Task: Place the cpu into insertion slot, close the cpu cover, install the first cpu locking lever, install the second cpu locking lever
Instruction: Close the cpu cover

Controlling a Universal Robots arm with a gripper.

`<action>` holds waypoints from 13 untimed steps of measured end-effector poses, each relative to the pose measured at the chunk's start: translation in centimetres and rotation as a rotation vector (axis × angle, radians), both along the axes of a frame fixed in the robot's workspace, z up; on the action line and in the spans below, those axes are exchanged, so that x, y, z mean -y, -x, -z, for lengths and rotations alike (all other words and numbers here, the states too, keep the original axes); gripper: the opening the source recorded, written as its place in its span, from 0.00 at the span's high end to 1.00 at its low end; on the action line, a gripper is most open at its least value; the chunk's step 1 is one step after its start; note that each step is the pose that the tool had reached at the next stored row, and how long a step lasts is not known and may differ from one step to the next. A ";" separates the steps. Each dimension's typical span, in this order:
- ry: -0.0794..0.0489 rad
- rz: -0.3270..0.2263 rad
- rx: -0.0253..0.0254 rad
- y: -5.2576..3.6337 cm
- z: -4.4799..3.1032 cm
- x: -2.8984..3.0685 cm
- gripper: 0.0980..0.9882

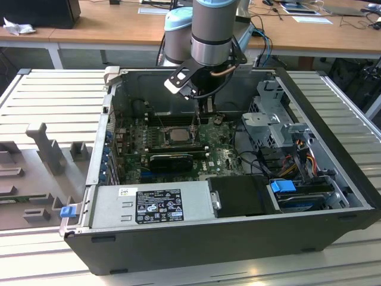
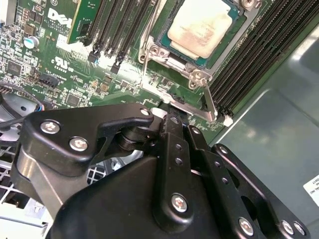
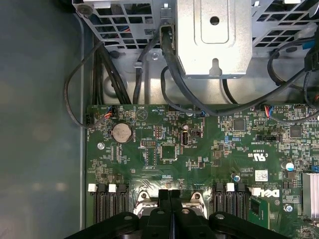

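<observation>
Black sheet steel walls the open desktop computer case (image 1: 226, 241), which lies on its side on a slatted aluminium bench with the arm reaching down into it. On the green printed motherboard (image 3: 199, 149) inside, the black two-finger gripper (image 3: 170, 193) hovers low over the socket. Its jaws are pressed together with nothing visible between them, and the tips are at or just above the socket's near edge.

The square, metal-rimmed insertion slot (image 2: 175, 59) sits between two banks of long black memory slots (image 2: 249, 55), toward the board's edge nearest the case's far wall in the exterior view. The thin silver windowed cpu cover (image 2: 158, 54) stands open at its side. The small square cpu (image 2: 199, 30), with its pale grey metal lid, is seated inside and lies uncovered.

A slim silver wire locking lever (image 2: 208, 99) runs along the socket's side just beyond the fingertips.

The chip looks light, rigid and easily damaged underneath, so it is best held by its edges. The lever is probably stiff and springy, and is best pushed at its free end.
</observation>
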State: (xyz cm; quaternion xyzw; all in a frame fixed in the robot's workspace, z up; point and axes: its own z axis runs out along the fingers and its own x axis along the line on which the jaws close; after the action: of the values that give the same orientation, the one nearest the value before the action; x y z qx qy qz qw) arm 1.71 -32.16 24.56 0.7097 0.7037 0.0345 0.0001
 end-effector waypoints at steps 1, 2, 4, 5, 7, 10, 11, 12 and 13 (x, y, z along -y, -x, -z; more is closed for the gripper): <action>0.000 0.000 0.0001 0.02 0.00 0.00 0.99; 0.000 0.000 0.0000 0.04 0.00 0.00 0.99; 0.000 0.000 0.0000 0.09 0.00 0.00 0.99; 0.000 0.000 0.0000 0.14 0.00 0.00 0.99; 0.000 0.000 0.0000 0.17 0.00 0.00 0.99; 0.000 0.000 0.0000 0.31 0.00 0.00 0.99; 0.000 0.000 0.0000 0.36 0.00 0.00 0.99; 0.000 0.000 0.0000 0.39 0.00 0.00 0.99; 0.000 0.000 0.0000 0.43 0.00 0.00 0.99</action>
State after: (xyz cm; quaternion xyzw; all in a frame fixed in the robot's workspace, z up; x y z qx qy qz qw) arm 1.28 -32.16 24.56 0.7097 0.7037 0.0347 0.0000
